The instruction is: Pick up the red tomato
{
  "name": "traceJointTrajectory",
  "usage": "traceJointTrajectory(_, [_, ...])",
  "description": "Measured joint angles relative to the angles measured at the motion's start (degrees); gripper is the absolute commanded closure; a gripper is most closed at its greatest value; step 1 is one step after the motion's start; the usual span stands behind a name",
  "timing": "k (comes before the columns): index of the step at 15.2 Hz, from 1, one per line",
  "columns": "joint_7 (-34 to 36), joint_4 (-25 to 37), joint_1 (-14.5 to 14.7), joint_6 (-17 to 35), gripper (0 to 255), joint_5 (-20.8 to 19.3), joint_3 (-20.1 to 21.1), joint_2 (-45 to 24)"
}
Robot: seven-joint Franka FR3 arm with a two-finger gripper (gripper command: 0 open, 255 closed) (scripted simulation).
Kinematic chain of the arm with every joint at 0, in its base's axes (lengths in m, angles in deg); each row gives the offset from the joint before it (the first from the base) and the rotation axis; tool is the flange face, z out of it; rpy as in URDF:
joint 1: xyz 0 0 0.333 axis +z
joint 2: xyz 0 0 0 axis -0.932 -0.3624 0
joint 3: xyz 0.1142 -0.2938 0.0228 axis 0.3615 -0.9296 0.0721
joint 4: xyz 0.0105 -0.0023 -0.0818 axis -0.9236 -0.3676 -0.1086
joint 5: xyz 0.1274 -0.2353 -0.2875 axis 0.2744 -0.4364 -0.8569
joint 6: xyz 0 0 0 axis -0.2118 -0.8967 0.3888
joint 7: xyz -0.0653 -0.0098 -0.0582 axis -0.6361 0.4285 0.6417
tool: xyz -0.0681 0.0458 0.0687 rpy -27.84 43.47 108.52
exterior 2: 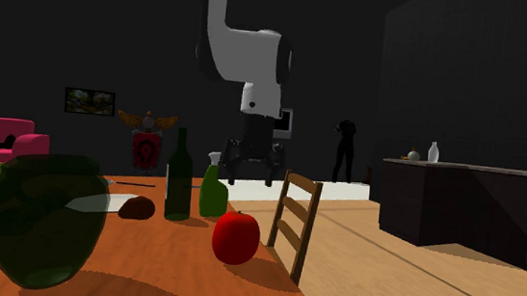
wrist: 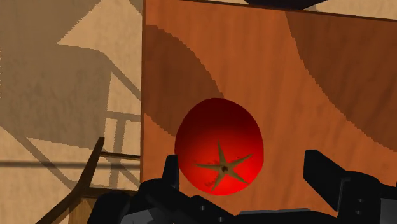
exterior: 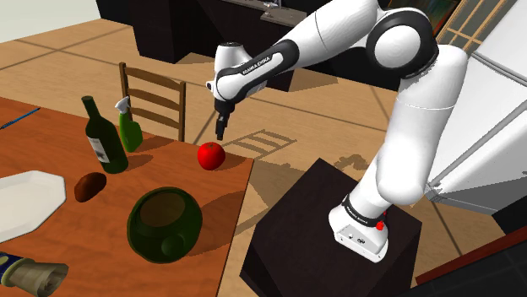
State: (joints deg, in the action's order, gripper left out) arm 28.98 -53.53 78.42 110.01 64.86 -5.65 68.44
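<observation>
My gripper (exterior: pixel 221 129) open, fingers apart, holding nothing. Red tomato (exterior: pixel 210 155) on table (exterior: pixel 230 196) near corner, just below my fingertips, framed btwn them in wrist view, no contact.

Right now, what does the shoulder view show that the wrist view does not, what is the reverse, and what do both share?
Shoulder view adds: the dark green bottle, the green spray bottle, a brown lump, a round dark green vessel, the white plate and the stand.
Wrist view adds: the star-shaped stem mark on the red tomato, and the fingers of the claw standing apart, not touching it.
Both share: the red tomato on the table near its corner, with the claw above it.
</observation>
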Motion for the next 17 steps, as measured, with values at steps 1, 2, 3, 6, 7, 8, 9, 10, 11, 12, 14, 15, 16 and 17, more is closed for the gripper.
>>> traceJointTrajectory(1, [-0.68, 1.72, 0.06, 0.51, 0, 0.22, 0.34, -1.82])
traceJointTrajectory(2, [-1.28, 4.25, 0.17, 1.05, 0, 0.38, 0.70, -4.44])
traceJointTrajectory(3, [-1.49, 5.17, 0.34, 1.45, 0, 0.47, 0.96, -5.59])
traceJointTrajectory(6, [-1.88, 5.76, 0.40, 2.99, 0, 0.60, 1.19, -7.49])
traceJointTrajectory(7, [-1.86, 6.04, 0.45, 3.41, 0, 0.60, 1.21, -8.18])
traceJointTrajectory(8, [-1.90, 5.90, 0.47, 4.07, 0, 0.62, 1.24, -8.69])
traceJointTrajectory(9, [-1.98, 5.81, 0.45, 4.66, 0, 0.65, 1.25, -9.19])
traceJointTrajectory(10, [-1.95, 5.88, 0.50, 5.31, 0, 0.66, 1.26, -9.90])
traceJointTrajectory(11, [-2.04, 5.81, 0.47, 5.65, 0, 0.68, 1.27, -10.19])
traceJointTrajectory(12, [-2.06, 5.66, 0.46, 5.92, 255, 0.70, 1.27, -10.30])
traceJointTrajectory(14, [-2.08, 5.57, 0.46, 6.11, 255, 0.71, 1.28, -10.39])
traceJointTrajectory(15, [-2.08, 5.57, 0.46, 6.14, 255, 0.71, 1.28, -10.41])
traceJointTrajectory(16, [-2.08, 5.57, 0.46, 6.15, 255, 0.71, 1.28, -10.42])
traceJointTrajectory(17, [-2.07, 5.58, 0.46, 6.16, 255, 0.71, 1.28, -10.42])
